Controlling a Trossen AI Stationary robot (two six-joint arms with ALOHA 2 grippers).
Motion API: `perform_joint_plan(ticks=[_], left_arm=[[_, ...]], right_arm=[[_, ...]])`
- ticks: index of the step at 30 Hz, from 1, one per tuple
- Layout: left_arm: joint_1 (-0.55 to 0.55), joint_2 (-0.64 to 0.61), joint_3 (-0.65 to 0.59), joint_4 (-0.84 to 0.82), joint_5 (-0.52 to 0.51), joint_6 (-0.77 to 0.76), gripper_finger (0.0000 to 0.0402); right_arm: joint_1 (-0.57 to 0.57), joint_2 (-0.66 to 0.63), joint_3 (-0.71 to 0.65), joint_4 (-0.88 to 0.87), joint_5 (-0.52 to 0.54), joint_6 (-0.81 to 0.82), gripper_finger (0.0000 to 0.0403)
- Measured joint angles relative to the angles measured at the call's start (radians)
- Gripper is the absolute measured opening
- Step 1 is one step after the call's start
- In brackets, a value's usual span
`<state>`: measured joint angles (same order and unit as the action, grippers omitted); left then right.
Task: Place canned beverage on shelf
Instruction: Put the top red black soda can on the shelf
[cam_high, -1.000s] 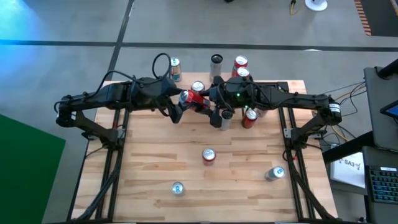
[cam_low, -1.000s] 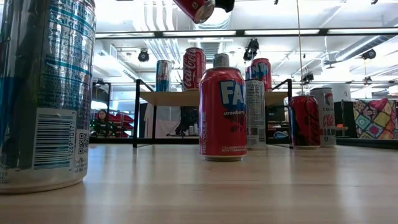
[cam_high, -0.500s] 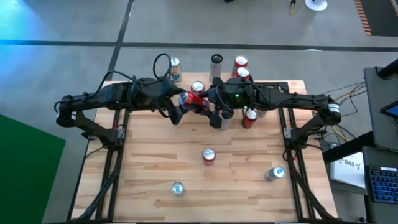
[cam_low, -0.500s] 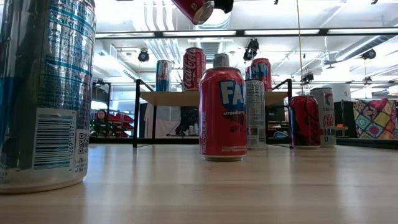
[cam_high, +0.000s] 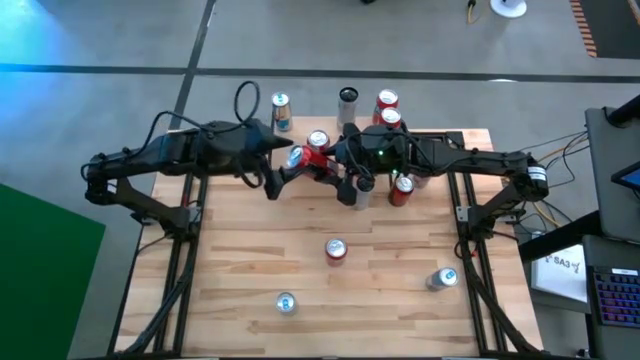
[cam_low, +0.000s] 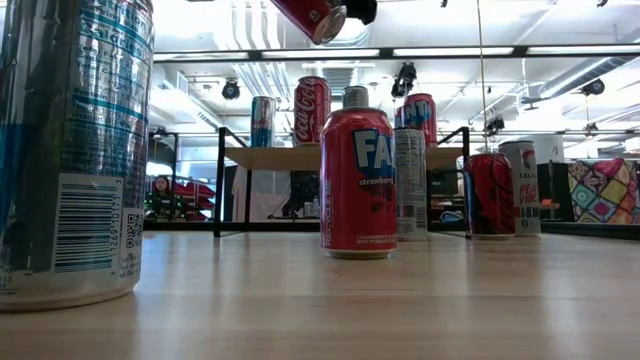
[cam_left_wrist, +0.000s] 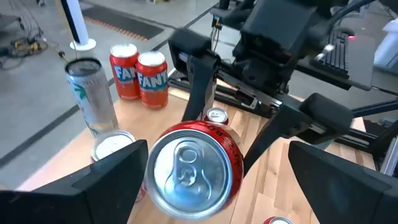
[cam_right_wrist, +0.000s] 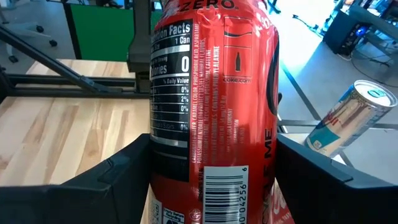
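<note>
A red cola can (cam_high: 308, 160) hangs in the air above the table's far middle, tilted with its top end up, with my right gripper (cam_high: 335, 170) shut on it. Its silver top (cam_left_wrist: 189, 165) points at my left gripper (cam_left_wrist: 216, 152). That gripper is open, with one finger on each side of the top end. A gap shows beside one finger. Whether the other touches the can, I cannot tell. The shelf (cam_low: 280, 158) stands at the far edge on black legs, with several upright cans on its plank. My right gripper pinches the can's side wall (cam_right_wrist: 168, 162) between its two fingers (cam_right_wrist: 118, 180), at the end away from the silver top. The fingers come about level from the table's right and reach across the can. The can is lifted clear of the table and shelf (cam_low: 310, 15).
A red Fanta can (cam_high: 336, 250) stands mid-table. A blue-silver can (cam_high: 285, 303) stands near the front edge and another can (cam_high: 441, 279) at the front right. A red can (cam_high: 401, 187) and a silver one (cam_low: 410, 180) stand under my right arm, in front of the shelf.
My left gripper has opened a little wider at the can's top end. The can has stayed where it was in my right gripper.
</note>
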<state>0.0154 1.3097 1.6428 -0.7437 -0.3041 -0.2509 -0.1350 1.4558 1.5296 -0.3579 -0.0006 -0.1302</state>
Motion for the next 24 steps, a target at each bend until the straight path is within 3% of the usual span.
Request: perform_joint_plan(ticks=[12, 24], left_arm=[[0.0, -0.106, -0.016, 0.007, -0.016, 0.189, 0.0373], [-0.001, -0.215, -0.268, 0.222, 0.02, 0.223, 0.0373]], right_arm=[[-0.01, -0.064, -0.036, -0.026, -0.039, 0.001, 0.0277], [-0.009, -0.269, -0.343, 0.281, -0.092, 0.049, 0.0277]])
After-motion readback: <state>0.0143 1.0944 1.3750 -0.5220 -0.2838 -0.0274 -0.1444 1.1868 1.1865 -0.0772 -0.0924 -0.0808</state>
